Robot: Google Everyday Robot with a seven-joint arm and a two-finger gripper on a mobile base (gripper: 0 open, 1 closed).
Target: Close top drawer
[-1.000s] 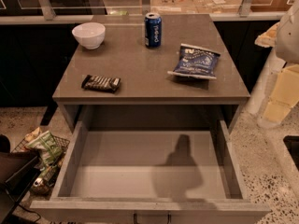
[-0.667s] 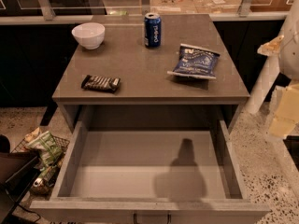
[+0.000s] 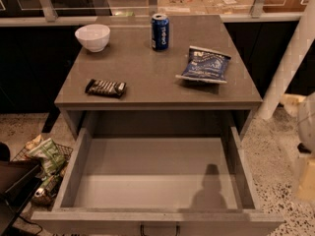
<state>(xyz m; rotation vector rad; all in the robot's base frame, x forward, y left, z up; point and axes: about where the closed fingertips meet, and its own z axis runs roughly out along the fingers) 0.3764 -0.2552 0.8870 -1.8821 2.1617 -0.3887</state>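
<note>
top drawer: pulled fully out toward the camera, empty, its front rim along the bottom edge of the view.
handle: small dark bar at the middle of the front, only partly in view; probably the best place to push.
claw: not visible, so I cannot tell whether it is apart or together; only pale arm parts show at the right edge, outside the drawer's right wall.
shadow: on the drawer floor near the right front, suggesting something hangs above it.
desk: carries a bowl, can, chip bag and chocolate bar, none of them overhanging the drawer.
step: closing not yet begun; nothing touches the front.
</note>
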